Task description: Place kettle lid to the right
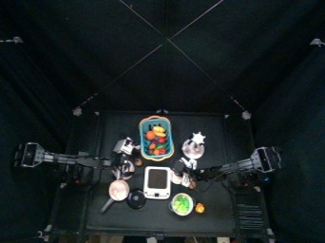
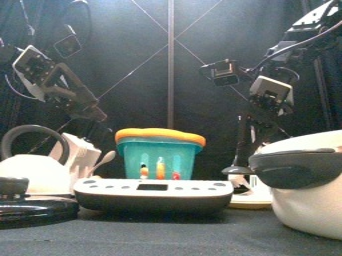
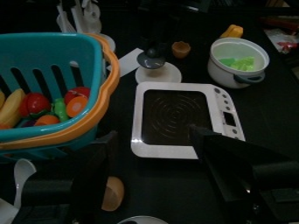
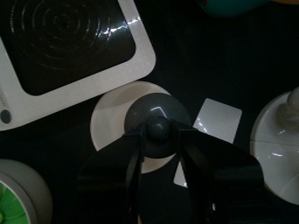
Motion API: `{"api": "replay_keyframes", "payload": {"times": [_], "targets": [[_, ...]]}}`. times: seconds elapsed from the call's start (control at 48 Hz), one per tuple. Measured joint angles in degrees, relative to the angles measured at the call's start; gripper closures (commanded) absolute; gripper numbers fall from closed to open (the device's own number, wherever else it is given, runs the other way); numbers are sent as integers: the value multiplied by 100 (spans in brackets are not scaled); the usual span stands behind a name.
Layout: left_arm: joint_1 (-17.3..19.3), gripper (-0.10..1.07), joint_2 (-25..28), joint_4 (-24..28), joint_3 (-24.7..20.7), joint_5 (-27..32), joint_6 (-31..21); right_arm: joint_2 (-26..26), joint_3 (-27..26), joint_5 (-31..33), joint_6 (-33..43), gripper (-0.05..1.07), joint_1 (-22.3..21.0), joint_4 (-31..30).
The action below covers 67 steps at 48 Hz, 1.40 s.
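The kettle lid (image 4: 155, 118) is a grey dome with a dark knob. It is held above a round white saucer (image 4: 111, 118) beside the white induction hob. My right gripper (image 4: 156, 133) reaches down over the lid, and its jaws close against the knob from both sides. The lid also shows in the left wrist view (image 3: 152, 59) and the right gripper in the front view (image 2: 241, 162). The white kettle (image 2: 34, 160) stands at the left. My left gripper (image 3: 158, 166) is open and empty, hovering beside the basket.
A teal basket of fruit (image 2: 160, 152) stands behind the hob (image 2: 160, 195). A white pot (image 2: 301, 185) with green contents (image 3: 239, 59) is at the front right. A dark flat lid (image 2: 34, 208) lies at the front left. A small brown cup (image 3: 181, 48) stands near the saucer.
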Motion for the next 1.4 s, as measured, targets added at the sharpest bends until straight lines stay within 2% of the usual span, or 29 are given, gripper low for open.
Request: {"api": "replay_keyframes", "payload": {"times": [0.188,0.292,0.542,0.688,0.833,1.0,1.146,1.292,1.396], "targets": [[-9,-1,0,-70,0,0,0,-185,18,105,9,34,141,53],[0,-1,-9,-79,0,0,0,-457,62,316,26,34,422,220],[-26,-1,-53,-123,0,0,-9,-1046,475,1143,79,34,1143,1345],[-26,-1,-53,-158,0,0,-18,-1222,765,1450,79,34,1336,1907],[-35,-1,-53,-167,0,0,-9,-1459,914,1617,79,34,1450,2162],[-35,-1,-53,-167,0,0,-9,-1749,1160,1731,97,34,1485,2232],[-18,-1,-53,-158,0,0,-9,-1793,1441,1705,114,32,1433,2338],[-18,-1,-53,-167,0,0,-9,-1793,1644,1248,114,30,1204,2452],[-18,-1,-53,-167,0,0,-9,-1784,1731,870,114,25,1011,2514]]}}
